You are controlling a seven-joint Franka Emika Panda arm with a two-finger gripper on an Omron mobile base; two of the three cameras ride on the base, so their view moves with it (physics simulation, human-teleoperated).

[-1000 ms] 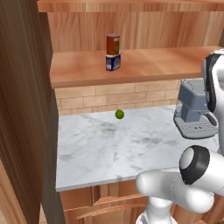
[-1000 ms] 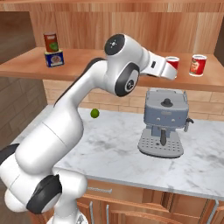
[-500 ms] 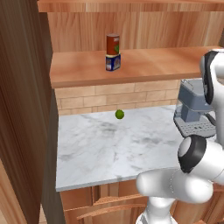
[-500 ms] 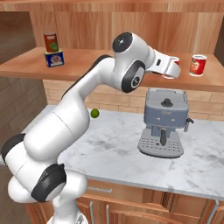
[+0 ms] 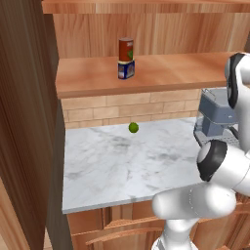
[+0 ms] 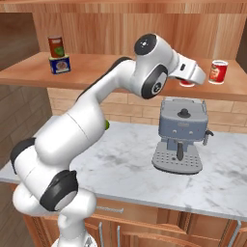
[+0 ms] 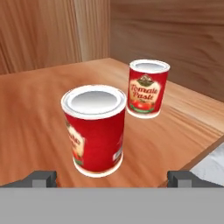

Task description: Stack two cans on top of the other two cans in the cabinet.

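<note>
**Open fingers closing in on the near red can**

In the hand view the gripper (image 7: 112, 178) is standing wide open, and its two fingers (image 7: 40, 178) are showing at the lower left and lower right of the frame, holding nothing. The near red can (image 7: 94, 129) is sitting upright in the centre of that frame, between the fingers but not touching them. The second red can (image 7: 147, 88), with the words Tomato Paste, is standing just behind it, toward the upper right.

The risk, in my judgement, is that the fingers are not yet around the can. If they are pushing forward off-centre, one tip may be knocking the can over or shoving it into the second one. The shelf edge is also near, at the lower right of the hand view, so a pushed can may be rolling off to the marble surface (image 6: 120, 164) below.

The right base view is showing more: at the upper left of the frame the dark red can (image 6: 56, 47) is already standing on the blue tin (image 6: 59, 64) inside the cabinet (image 6: 106, 72), well apart from the hand, with the coffee machine (image 6: 181, 135) under the arm. The left base view is adding a small green fruit (image 5: 133, 127) on the surface. The hand view alone is giving the gap between fingers and can.
</note>
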